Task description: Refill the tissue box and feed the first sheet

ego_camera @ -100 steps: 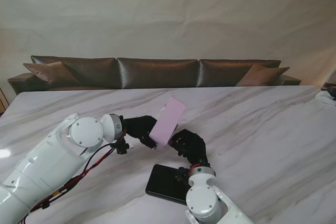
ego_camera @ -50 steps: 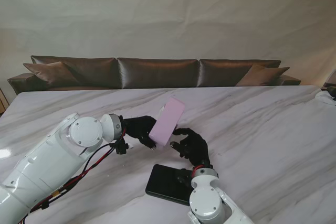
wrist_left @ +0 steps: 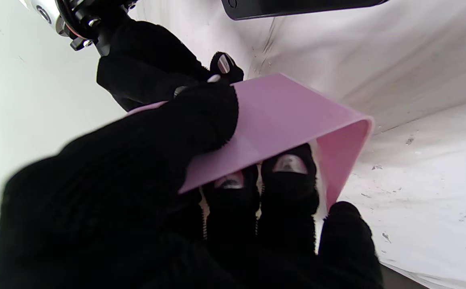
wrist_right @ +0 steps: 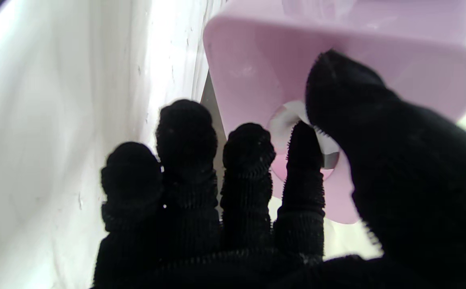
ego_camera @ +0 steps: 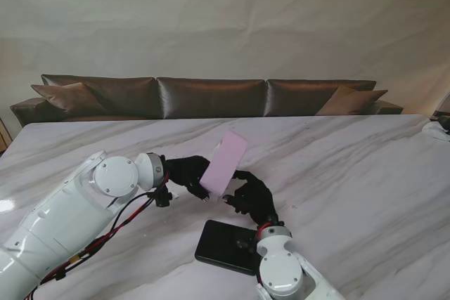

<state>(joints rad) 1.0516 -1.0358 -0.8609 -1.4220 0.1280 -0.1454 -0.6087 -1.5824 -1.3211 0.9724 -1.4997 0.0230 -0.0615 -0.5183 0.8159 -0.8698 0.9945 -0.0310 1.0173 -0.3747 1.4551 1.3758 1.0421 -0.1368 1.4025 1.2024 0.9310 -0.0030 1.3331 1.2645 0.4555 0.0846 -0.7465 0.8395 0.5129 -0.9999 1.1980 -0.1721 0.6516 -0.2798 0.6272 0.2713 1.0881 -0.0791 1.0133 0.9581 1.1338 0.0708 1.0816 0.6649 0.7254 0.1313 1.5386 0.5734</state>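
Stage: late | left robot hand (ego_camera: 186, 171) grips pink tissue box (ego_camera: 224, 161), tilted above the counter (ego_camera: 351, 166) | at its 5 o'clock, our right robot hand (ego_camera: 252, 197) reaches for the first sheet (wrist_right: 293, 114) at the opening | remaining, we judge: draw sheet through; black slab (ego_camera: 223, 245) unused.

We see a smooth, matt pink plastic tissue box (ego_camera: 224, 163), a soft white paper sheet (wrist_right: 293, 116) at its opening, ribbed black knit cloth over both hands, a glossy veined marble table (ego_camera: 351, 166), a smooth black slab (ego_camera: 221, 245), and a leather-like brown sofa (ego_camera: 211, 96).
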